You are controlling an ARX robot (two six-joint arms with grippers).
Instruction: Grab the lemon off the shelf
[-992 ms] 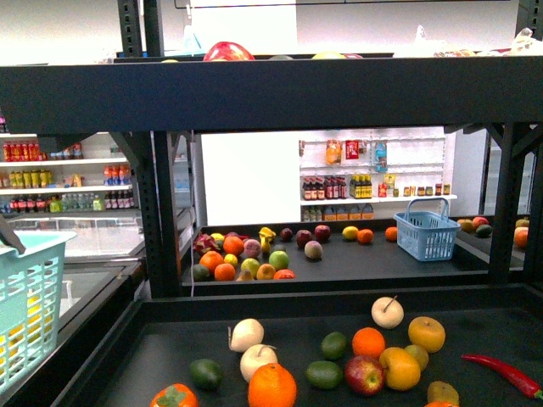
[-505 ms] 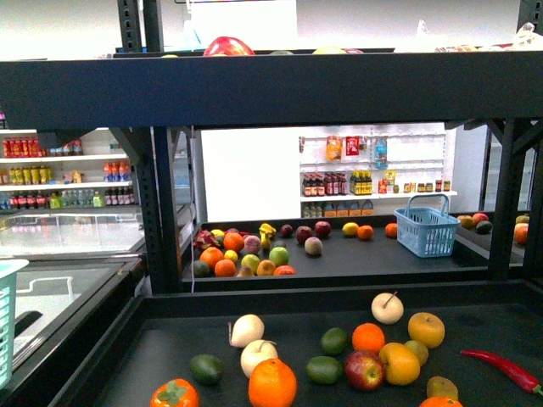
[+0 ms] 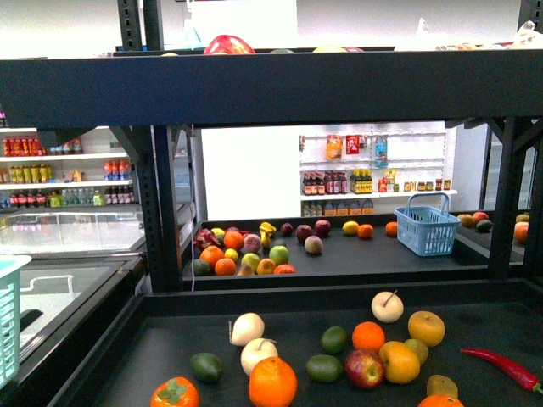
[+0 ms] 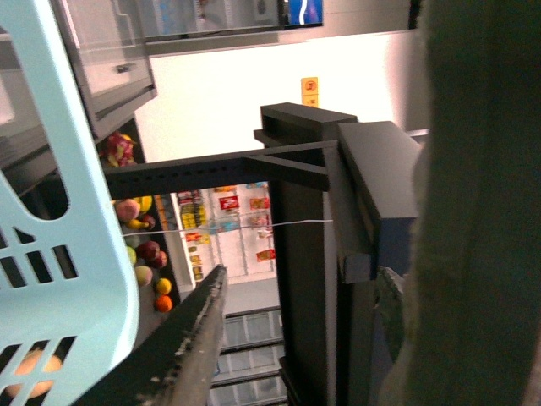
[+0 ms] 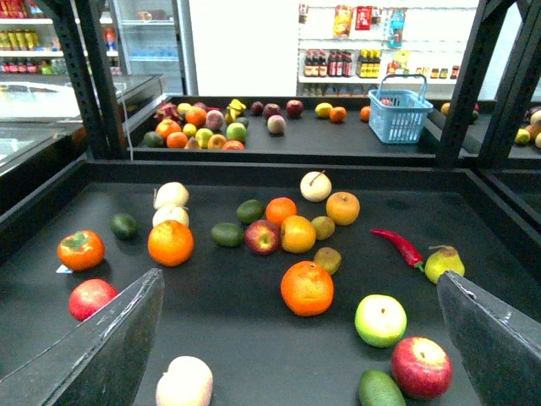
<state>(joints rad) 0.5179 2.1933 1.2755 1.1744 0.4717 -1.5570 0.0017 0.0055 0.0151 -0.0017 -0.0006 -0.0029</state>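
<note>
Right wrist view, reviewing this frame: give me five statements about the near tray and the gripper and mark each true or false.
1. The right gripper is open and holds nothing. True.
2. A red chili pepper lies on the near tray. True.
3. The blue basket stands on the near tray among the fruit. False: it stands on the far tray, behind it.
4. The persimmon touches the large orange. False: bare tray shows between them.
5. The right gripper is clamped on a red apple. False: the apple lies free on the tray, beside one finger.
</note>
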